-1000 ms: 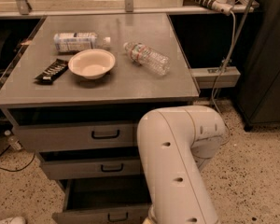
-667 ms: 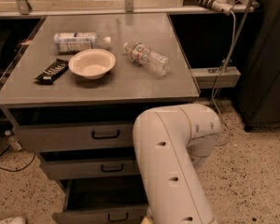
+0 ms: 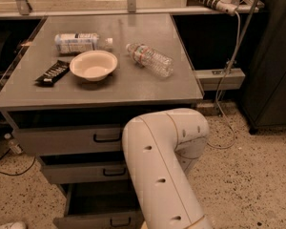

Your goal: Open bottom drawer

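The grey cabinet has three drawers. The bottom drawer (image 3: 93, 219) is pulled out toward me, its dark inside showing above its flat front. Its small black loop handle (image 3: 120, 222) sits right beside my white arm (image 3: 157, 175). The middle drawer (image 3: 83, 172) and the top drawer (image 3: 62, 140) are shut. My gripper is out of view, somewhere below the arm at the bottom edge of the picture.
On the cabinet top (image 3: 148, 87) lie a white bowl (image 3: 93, 65), a clear water bottle (image 3: 150, 59), a second bottle (image 3: 81, 42) and a black snack bar (image 3: 52, 72). A dark cabinet (image 3: 271, 70) stands to the right, with cables (image 3: 229, 80) hanging beside it. The floor (image 3: 248, 175) is speckled.
My arm has shifted a little to the left, covering more of the drawer fronts. The bottom drawer stays pulled out about as far as before.
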Robot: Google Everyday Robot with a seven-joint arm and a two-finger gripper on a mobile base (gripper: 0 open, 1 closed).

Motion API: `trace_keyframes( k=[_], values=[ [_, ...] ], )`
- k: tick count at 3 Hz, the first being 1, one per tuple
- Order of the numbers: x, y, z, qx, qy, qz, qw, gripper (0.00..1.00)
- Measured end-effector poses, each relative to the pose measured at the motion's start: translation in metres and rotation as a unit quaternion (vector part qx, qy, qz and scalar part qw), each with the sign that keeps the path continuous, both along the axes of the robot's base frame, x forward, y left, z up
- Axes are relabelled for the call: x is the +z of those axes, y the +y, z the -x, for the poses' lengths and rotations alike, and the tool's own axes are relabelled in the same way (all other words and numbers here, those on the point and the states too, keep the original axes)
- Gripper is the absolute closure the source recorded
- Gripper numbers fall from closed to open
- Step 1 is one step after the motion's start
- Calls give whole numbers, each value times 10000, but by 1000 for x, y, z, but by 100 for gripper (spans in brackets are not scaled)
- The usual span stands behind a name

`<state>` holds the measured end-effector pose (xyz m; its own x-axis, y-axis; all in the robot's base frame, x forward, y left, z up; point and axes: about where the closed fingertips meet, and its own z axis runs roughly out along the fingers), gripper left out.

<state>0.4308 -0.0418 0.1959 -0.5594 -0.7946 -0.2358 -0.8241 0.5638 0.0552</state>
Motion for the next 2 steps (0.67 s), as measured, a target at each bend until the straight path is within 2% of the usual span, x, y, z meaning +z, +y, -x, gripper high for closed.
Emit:
trace_keyframes(
  k=[2],
  values=[
    [-39, 7, -5, 119, 273, 75, 9995, 0]
  ],
)
